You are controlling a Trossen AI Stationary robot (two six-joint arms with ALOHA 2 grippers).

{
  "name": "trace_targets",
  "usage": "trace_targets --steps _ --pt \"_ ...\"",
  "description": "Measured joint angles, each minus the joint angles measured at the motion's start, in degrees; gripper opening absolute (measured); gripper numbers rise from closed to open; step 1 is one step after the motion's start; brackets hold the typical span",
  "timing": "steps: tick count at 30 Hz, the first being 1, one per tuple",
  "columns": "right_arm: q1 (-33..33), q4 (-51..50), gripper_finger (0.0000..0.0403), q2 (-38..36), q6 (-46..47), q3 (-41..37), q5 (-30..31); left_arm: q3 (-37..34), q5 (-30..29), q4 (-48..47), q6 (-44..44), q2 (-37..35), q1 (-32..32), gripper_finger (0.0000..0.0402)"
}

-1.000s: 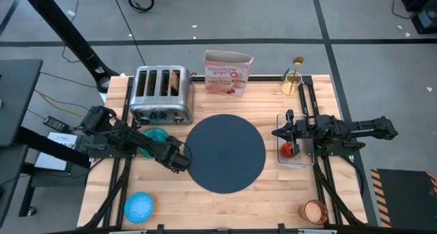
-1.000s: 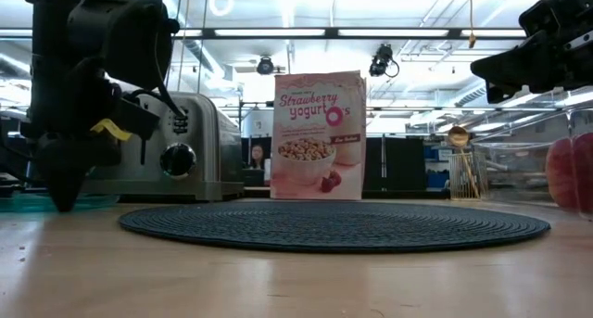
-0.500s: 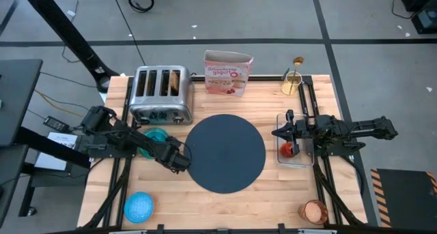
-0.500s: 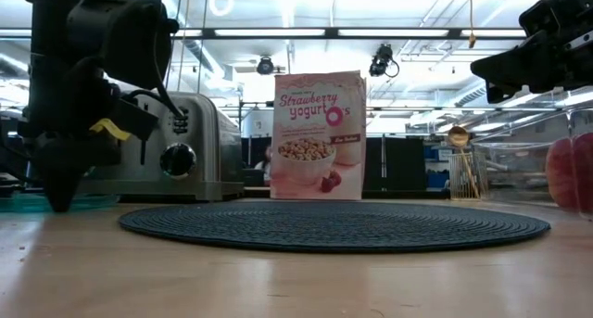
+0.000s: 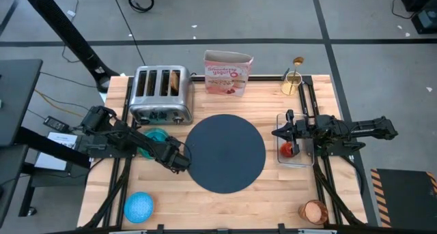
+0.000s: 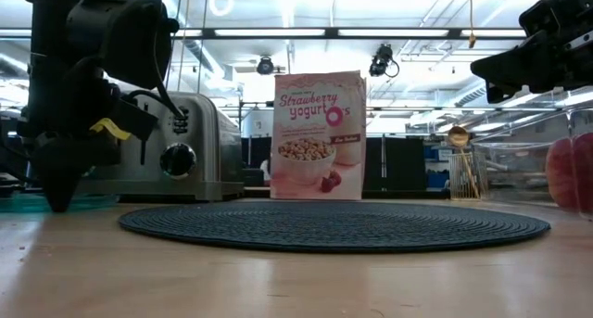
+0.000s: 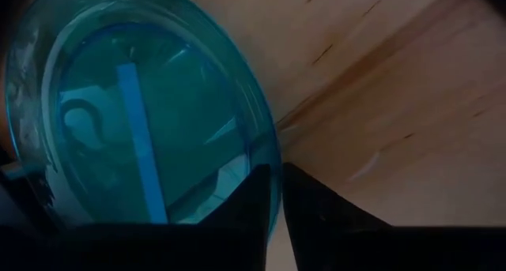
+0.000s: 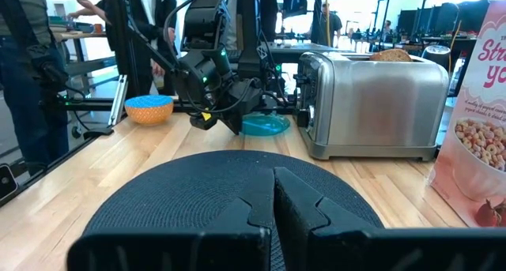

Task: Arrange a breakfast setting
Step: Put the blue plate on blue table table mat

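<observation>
The left gripper [image 5: 183,163] is down at the desk [image 5: 273,193], its 2 fingers [image 7: 253,204] nearly together with the rim of the small teal plate [image 7: 142,121] pinched between their tips; the rest of the plate lies flat on the wood behind the fingers, toward the toaster [image 5: 161,94]. Just ahead of those fingertips lies the edge of the large round dark slate-blue mat [image 5: 225,152], which is bare. A toast slice [image 5: 175,80] stands in 1 of the toaster's slots, beyond the plate from the fingers. The small blue bowl [image 5: 138,207] sits near the front desk edge, well apart from the left fingers and to their side. The right gripper [image 5: 288,132] hangs above a clear container [image 5: 295,151] on the far side of the mat, its 2 fingers [image 8: 296,204] pressed together on nothing and pointing across the mat toward the left arm. The red fruit [image 5: 288,149] rests in that container, lower than the right fingers, off toward the front desk edge and back toward the wrist. The amber cup [image 5: 315,211] stands near the front corner, well apart from them, and the gold spoon [image 5: 295,74] stands upright in a holder at the back edge, beside the cereal box [image 5: 228,73].
</observation>
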Motion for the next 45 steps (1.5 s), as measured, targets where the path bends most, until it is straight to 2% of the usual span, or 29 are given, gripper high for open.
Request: trace_targets --steps 5,10,18,26,30,32,35,40,45 --pt "0.0 0.0 0.0014 0.0 0.0 0.01 0.0 0.0 0.2 -0.13 0.0 -0.02 -0.02 0.0015" --pt "0.0 0.0 0.0014 0.0 0.0 0.01 0.0 1.28 0.65 -0.43 0.77 -0.02 -0.3 0.0013" --pt "0.0 -0.02 0.0014 0.0 -1.43 -0.01 0.0 7.34 -0.76 -1.84 1.76 -0.02 -2.52 0.0012" --pt "0.0 -0.02 0.0014 0.0 -4.5 0.0 0.0 15.48 -3.81 -6.35 6.19 -0.02 -8.37 0.0012" --pt "0.0 -0.02 0.0014 0.01 -4.5 0.01 0.0 20.35 -7.35 -9.02 12.08 -0.02 -12.23 0.0012" --pt "0.0 0.09 0.0014 0.02 -3.98 0.01 0.0 22.3 -9.46 -9.06 17.76 -0.02 -14.41 0.0012" --pt "0.0 1.97 0.0014 0.01 3.14 0.0 0.1 24.1 -10.07 -7.26 27.78 -0.04 -17.36 0.0012" --pt "0.0 4.34 0.0014 0.02 19.05 0.01 4.33 24.33 -10.01 0.05 43.86 -0.04 -21.52 0.0011" --pt "0.07 7.55 0.0014 0.02 21.51 0.0 3.14 24.24 -11.26 5.86 57.86 1.78 -21.56 0.0011"
